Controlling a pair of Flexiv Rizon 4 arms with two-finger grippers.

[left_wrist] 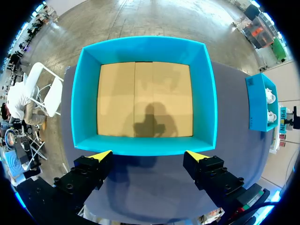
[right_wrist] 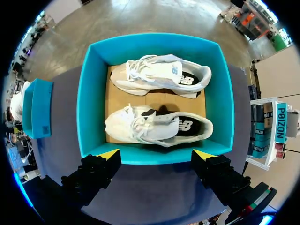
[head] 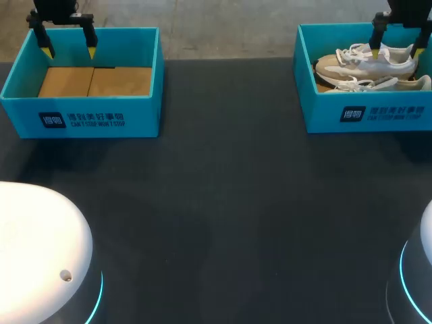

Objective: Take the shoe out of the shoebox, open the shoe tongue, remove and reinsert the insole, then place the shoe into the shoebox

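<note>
Two white and beige shoes lie side by side in the turquoise shoebox [head: 364, 115] at the table's far right: the nearer shoe [right_wrist: 157, 125] and the farther shoe [right_wrist: 161, 75], both with toes toward the left box. My right gripper [head: 398, 42] hangs open above this box, its yellow tips over the box's near wall [right_wrist: 154, 153]. A second turquoise box [head: 81, 111] stands at the far left, holding nothing on its cardboard floor [left_wrist: 144, 98]. My left gripper [head: 67, 44] hovers open above it, nothing between its fingers.
The dark table [head: 223, 216] stretches between and in front of the two boxes. My arms' white bases [head: 40, 256] sit at the near corners.
</note>
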